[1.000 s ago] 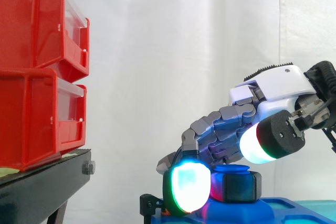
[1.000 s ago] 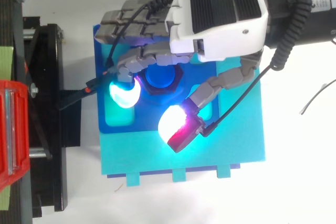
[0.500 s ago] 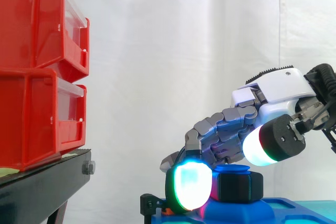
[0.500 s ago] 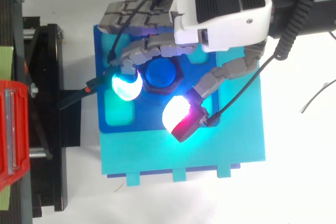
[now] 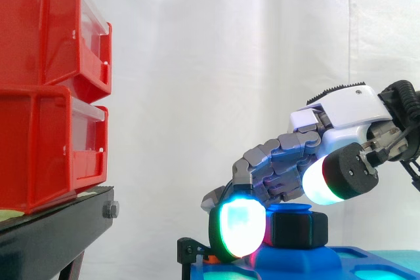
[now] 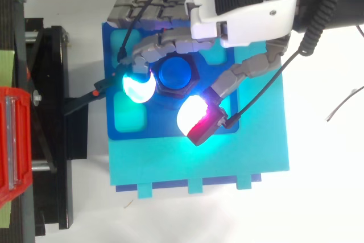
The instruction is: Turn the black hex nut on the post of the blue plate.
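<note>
The black hex nut is seated on the post of the blue plate, enclosed by the curled fingers of the hand. It is judged rigid, light and smooth-sided; grip across opposite flats is advised.

No readable text, labels or numbers anywhere.

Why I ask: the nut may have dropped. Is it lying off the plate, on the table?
No, the nut sits round the post on the plate.
</note>
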Controlling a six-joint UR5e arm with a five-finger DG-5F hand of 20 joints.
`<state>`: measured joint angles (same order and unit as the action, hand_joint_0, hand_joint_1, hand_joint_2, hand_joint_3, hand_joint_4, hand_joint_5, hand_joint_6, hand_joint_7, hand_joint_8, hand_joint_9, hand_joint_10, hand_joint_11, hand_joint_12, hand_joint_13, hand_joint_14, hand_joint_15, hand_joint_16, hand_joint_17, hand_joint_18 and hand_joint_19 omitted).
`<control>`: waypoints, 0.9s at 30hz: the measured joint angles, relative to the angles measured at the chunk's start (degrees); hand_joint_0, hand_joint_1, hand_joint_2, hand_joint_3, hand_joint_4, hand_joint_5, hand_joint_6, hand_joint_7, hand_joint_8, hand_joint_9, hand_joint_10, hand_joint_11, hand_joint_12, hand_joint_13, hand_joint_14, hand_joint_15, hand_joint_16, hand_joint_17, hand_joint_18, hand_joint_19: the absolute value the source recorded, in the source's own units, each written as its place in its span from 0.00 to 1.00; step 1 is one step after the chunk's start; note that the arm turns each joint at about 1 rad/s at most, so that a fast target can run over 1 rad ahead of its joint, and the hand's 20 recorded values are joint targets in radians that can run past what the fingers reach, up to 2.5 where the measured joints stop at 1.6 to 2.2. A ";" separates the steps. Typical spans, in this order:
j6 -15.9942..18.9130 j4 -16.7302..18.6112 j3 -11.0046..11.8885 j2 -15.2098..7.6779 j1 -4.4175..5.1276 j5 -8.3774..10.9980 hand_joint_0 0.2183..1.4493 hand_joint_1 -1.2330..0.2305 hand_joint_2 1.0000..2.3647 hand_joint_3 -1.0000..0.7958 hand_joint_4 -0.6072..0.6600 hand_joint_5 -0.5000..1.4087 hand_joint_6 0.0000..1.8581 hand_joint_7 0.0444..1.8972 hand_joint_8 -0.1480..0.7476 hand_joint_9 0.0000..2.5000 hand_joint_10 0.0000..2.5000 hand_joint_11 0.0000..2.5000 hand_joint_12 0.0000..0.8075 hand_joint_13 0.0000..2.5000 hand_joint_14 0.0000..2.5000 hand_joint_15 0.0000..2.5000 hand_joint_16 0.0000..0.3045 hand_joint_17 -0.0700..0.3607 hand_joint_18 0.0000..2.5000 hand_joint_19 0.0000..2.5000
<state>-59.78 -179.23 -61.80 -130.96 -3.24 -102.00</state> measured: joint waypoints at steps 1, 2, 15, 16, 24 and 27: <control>-0.04 0.04 0.01 0.00 -0.06 -0.11 0.17 0.54 0.00 0.28 0.63 0.14 0.27 0.50 0.43 0.00 0.00 0.00 0.43 0.00 0.00 0.00 0.15 0.40 0.00 0.00; -0.07 0.06 0.01 0.00 -0.09 -0.18 0.17 0.54 0.00 0.28 0.63 0.14 0.27 0.50 0.43 0.00 0.00 0.00 0.43 0.00 0.00 0.00 0.15 0.40 0.00 0.00; -0.49 0.42 0.03 0.00 -0.36 -0.48 0.17 0.54 0.00 0.28 0.63 0.14 0.27 0.50 0.43 0.00 0.00 0.00 0.43 0.00 0.00 0.00 0.15 0.40 0.00 0.00; -0.59 0.46 0.03 0.00 -0.36 -0.48 0.17 0.54 0.00 0.28 0.63 0.14 0.27 0.50 0.43 0.00 0.00 0.00 0.43 0.00 0.00 0.00 0.15 0.40 0.00 0.00; -1.26 0.87 0.02 0.00 -0.29 -0.26 0.17 0.54 0.00 0.28 0.63 0.14 0.27 0.50 0.43 0.00 0.00 0.00 0.43 0.00 0.00 0.00 0.15 0.40 0.00 0.00; -1.28 0.92 0.02 0.00 -0.08 -0.09 0.17 0.53 0.00 0.28 0.63 0.14 0.27 0.50 0.43 0.00 0.00 0.00 0.43 0.00 0.00 0.00 0.15 0.40 0.00 0.00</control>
<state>-61.06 -178.31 -61.78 -130.95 -3.32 -102.09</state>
